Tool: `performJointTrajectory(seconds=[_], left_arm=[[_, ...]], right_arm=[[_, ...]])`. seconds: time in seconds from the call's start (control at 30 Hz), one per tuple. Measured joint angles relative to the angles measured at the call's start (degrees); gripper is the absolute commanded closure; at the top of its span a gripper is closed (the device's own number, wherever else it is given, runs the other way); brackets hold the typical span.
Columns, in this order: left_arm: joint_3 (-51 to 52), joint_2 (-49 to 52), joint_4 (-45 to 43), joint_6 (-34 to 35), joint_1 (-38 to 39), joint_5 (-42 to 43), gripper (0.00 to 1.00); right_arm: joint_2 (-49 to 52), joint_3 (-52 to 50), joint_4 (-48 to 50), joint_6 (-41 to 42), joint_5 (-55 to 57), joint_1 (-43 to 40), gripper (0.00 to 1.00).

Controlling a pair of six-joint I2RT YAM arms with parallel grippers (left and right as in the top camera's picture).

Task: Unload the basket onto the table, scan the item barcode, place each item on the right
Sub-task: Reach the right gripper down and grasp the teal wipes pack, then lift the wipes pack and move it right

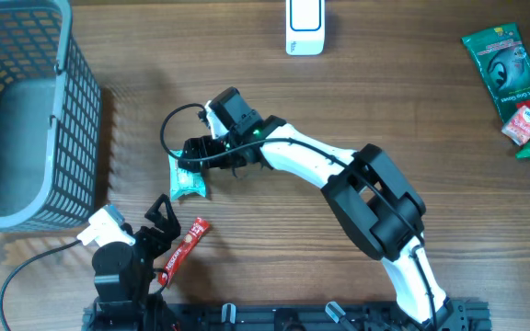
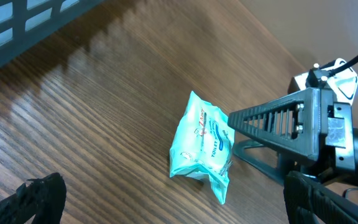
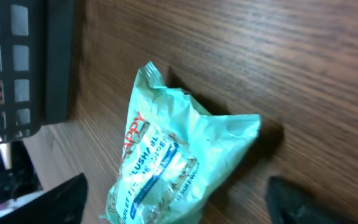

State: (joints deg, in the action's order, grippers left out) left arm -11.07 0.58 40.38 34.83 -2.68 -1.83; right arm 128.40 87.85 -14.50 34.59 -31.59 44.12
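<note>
Crinkly teal packet (image 3: 166,155) — right end effector (image 3: 176,190) spread astride it, left end effector (image 1: 159,228) spread too

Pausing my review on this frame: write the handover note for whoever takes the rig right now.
Left gripper: open, empty, low at the near edge beside the red stick sachet.
Right gripper: open, jaws either side of the teal wipes packet, no grip yet.
The packet lies on the table, just right of the gray basket. The white device, likely the scanner, stands at the far edge, well apart.
Done: right arm is at the packet.
Left: grasp, lift, present the barcode to the scanner.
</note>
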Motion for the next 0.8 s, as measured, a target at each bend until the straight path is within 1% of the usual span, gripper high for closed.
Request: performJointTrajectory(seconds=[0.1, 0.13, 0.23, 0.33, 0.37, 0.63, 0.7, 0.8], left_arm=[[0.0, 0.0, 0.0, 0.0, 0.0, 0.0, 0.0], [0.0, 0.0, 0.0, 0.0, 0.0, 0.0, 0.0], [0.0, 0.0, 0.0, 0.0, 0.0, 0.0, 0.0], [0.0, 0.0, 0.0, 0.0, 0.0, 0.0, 0.0], [0.0, 0.0, 0.0, 0.0, 0.0, 0.0, 0.0], [0.0, 0.0, 0.0, 0.0, 0.0, 0.0, 0.0], [0.0, 0.0, 0.0, 0.0, 0.0, 0.0, 0.0], [0.0, 0.0, 0.0, 0.0, 0.0, 0.0, 0.0]], right_arm=[[1.25, 0.22, 1.53, 2.16, -1.11, 0.72, 0.45], [1.7, 0.33, 2.01, 2.1, -1.79, 0.96, 0.47], [2.99, 0.74, 2.51, 3.39, -3.02, 1.75, 0.61], [3.76, 0.83, 2.54, 4.04, -4.39, 2.14, 0.84], [3.93, 0.81, 2.36, 4.72, -4.44, 2.21, 0.96], [4.15, 0.85, 1.97, 4.9, -4.96, 1.84, 0.96], [4.02, 0.98, 0.28, 5.38, -5.09, 1.18, 0.96], [2.45, 1.18, -5.53, 6.36, -3.98, -1.46, 0.96]])
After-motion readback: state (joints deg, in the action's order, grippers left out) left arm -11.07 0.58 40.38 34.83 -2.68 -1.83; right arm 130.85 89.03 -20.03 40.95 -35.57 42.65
